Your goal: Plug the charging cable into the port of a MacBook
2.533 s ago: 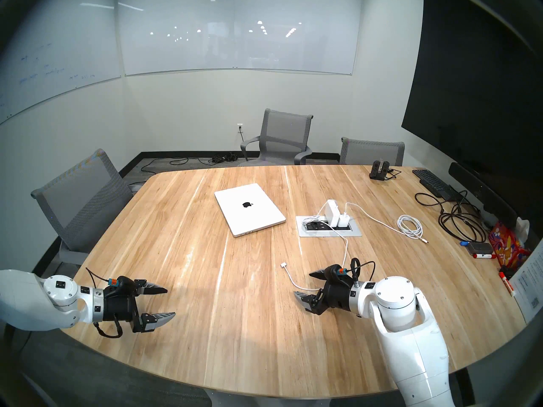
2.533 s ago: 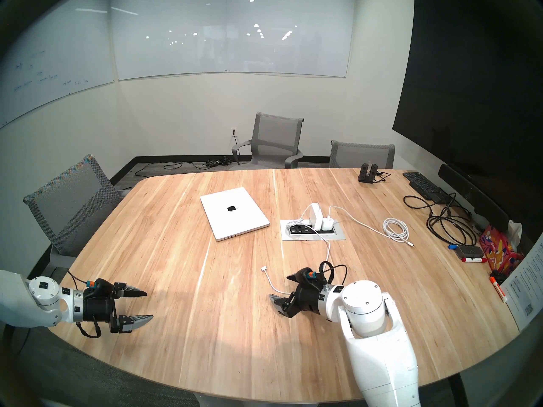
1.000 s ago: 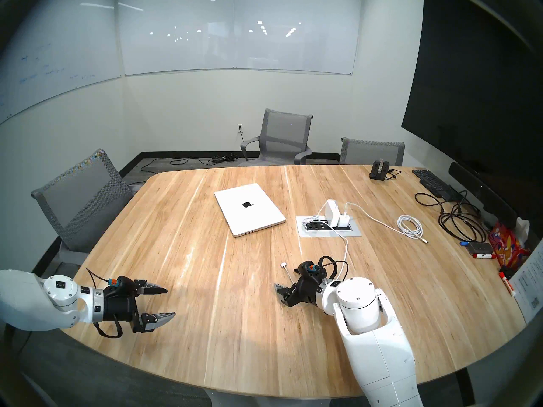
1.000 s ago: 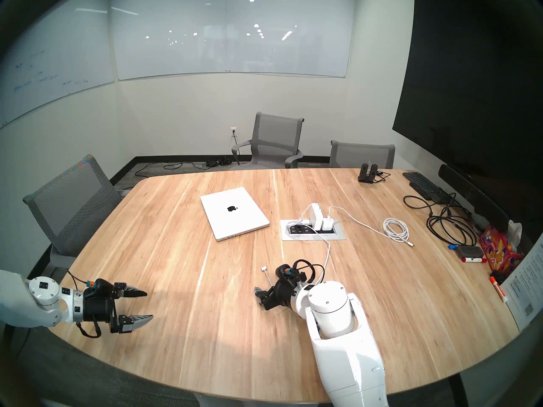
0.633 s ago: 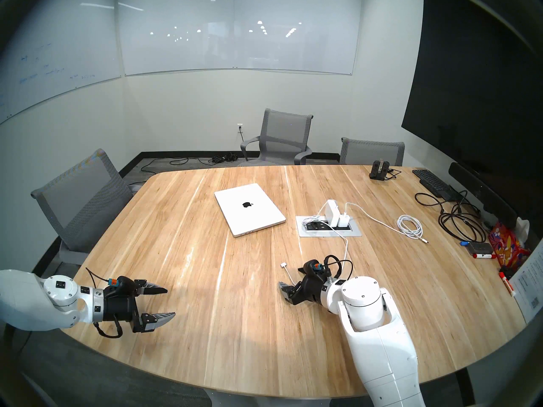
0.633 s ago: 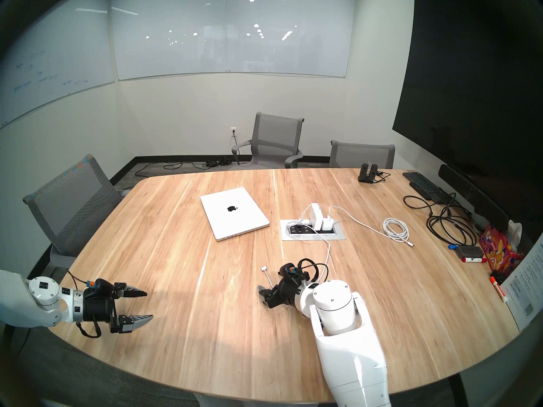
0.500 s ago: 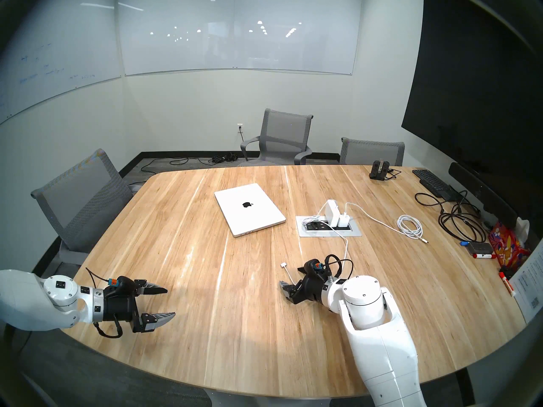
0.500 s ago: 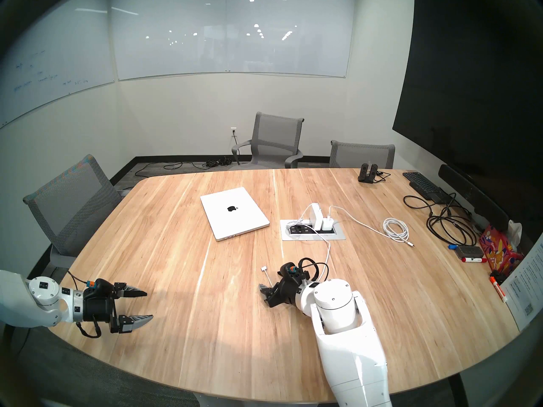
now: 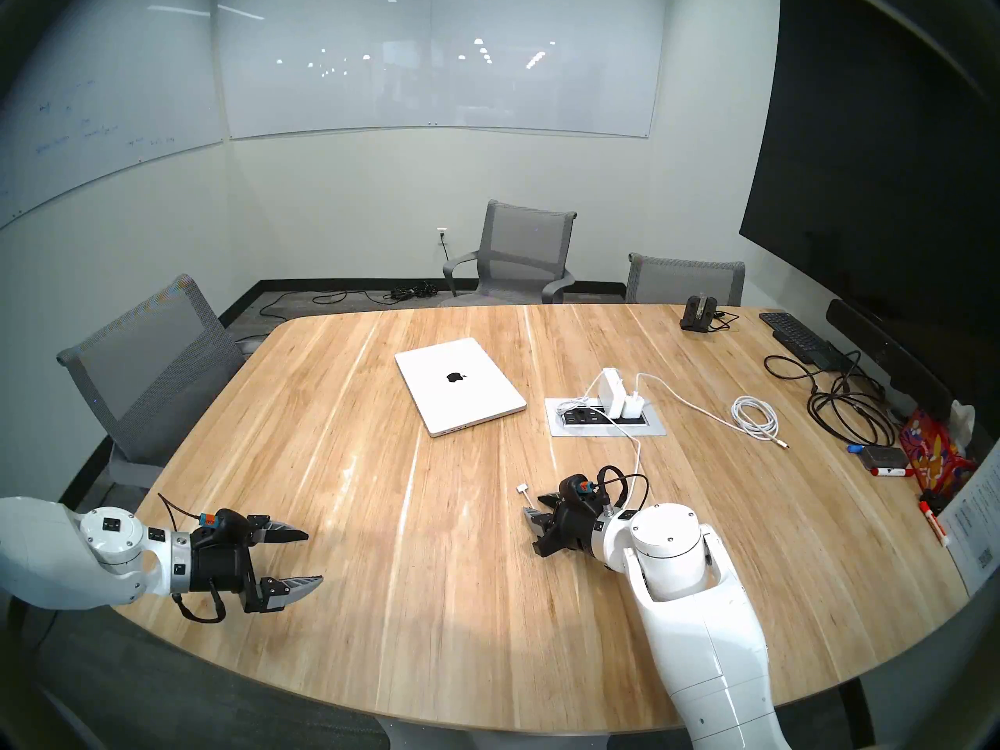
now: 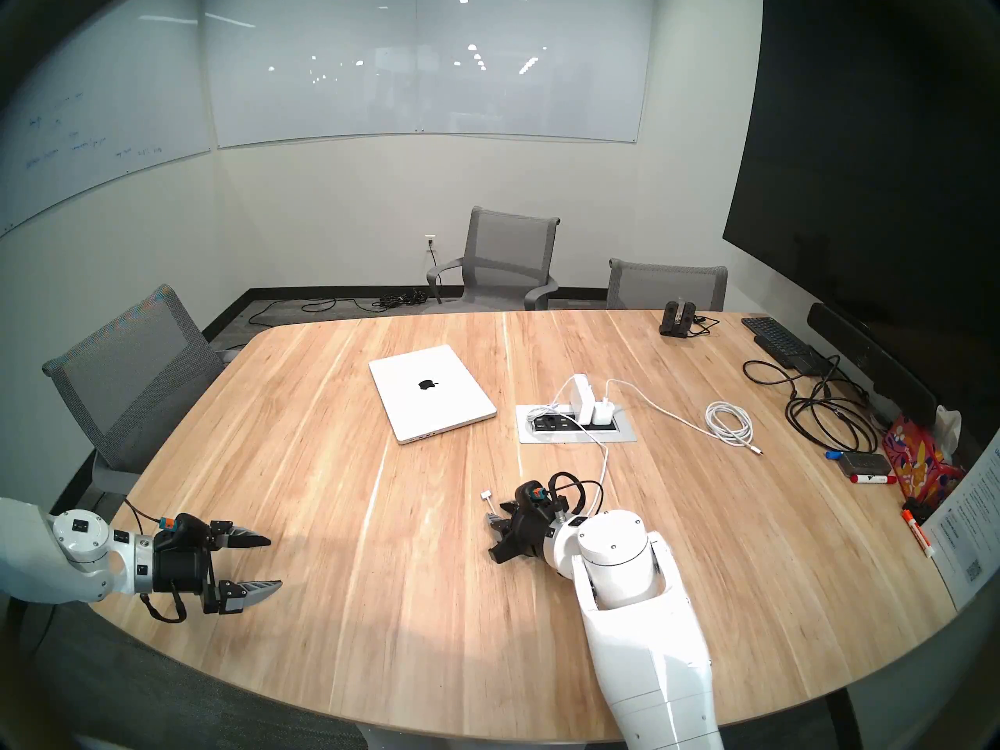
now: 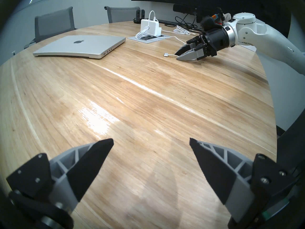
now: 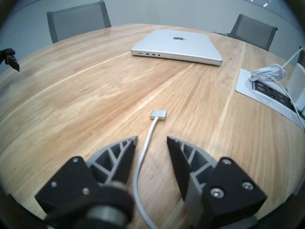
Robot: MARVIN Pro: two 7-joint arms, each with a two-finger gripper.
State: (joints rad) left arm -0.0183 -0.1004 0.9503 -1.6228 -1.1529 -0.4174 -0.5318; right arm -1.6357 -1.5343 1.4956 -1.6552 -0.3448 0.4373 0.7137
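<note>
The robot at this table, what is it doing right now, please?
The right gripper is low over the wooden table, its fingers on either side of the white charging cable, with a gap to the cord on each side, so nothing is gripped yet. The cable's connector lies flat on the table, just ahead of the gripper. The closed MacBook lies farther off, its port unplugged. The left gripper hangs open and empty over the table's near left side.
</note>
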